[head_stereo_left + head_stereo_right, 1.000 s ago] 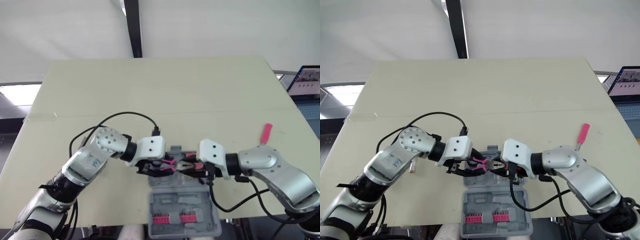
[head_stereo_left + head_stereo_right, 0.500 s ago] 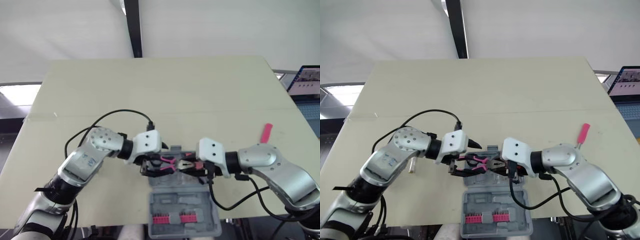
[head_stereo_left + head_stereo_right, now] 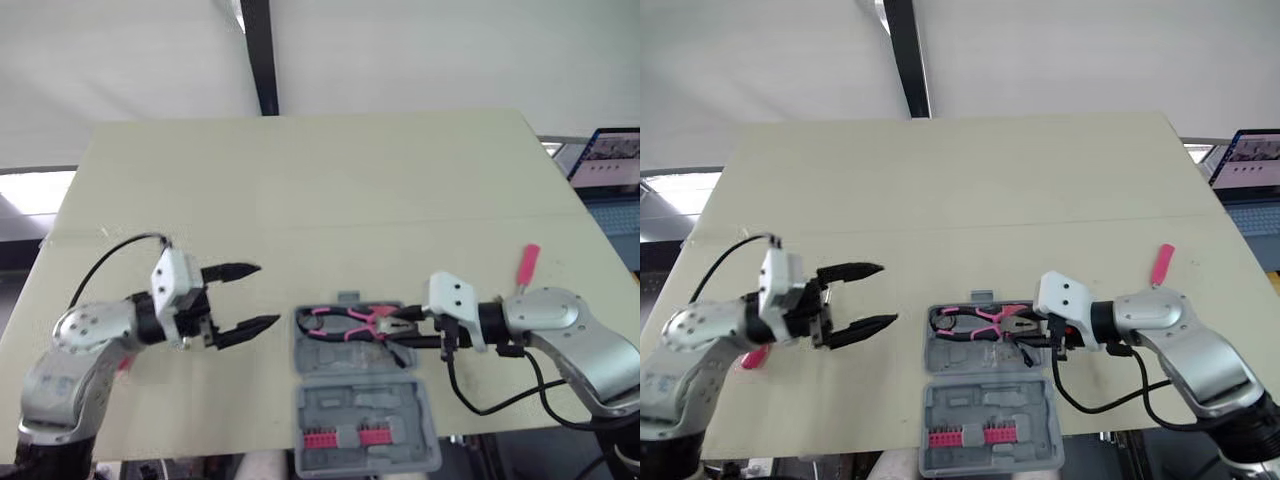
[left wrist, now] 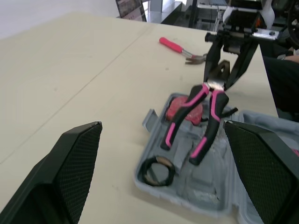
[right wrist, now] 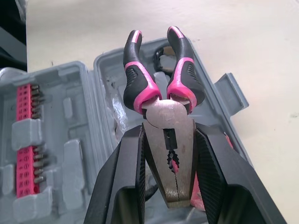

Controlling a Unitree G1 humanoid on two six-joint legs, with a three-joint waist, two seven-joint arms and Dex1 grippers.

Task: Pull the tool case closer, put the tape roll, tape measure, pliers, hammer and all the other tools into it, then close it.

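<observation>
Hovering over the table [image 3: 300,180] left of the case, left gripper [image 3: 265,293] gapes wide; open grey tool case [image 3: 365,402] sits centre, near the front edge; right gripper [image 3: 396,334] clamps the pink-handled pliers [image 3: 345,321] by the steel head, handles over the case's far half; hammer [image 3: 528,264] lies far right.

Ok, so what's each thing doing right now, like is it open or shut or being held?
tool case: open, lid laid flat.
pliers: held by the head, tilted, handles dipping into the case.
right gripper: shut on the pliers.
left gripper: open, empty.
tape roll: lying in the case.
hammer: lying on the table, outside the case.
</observation>
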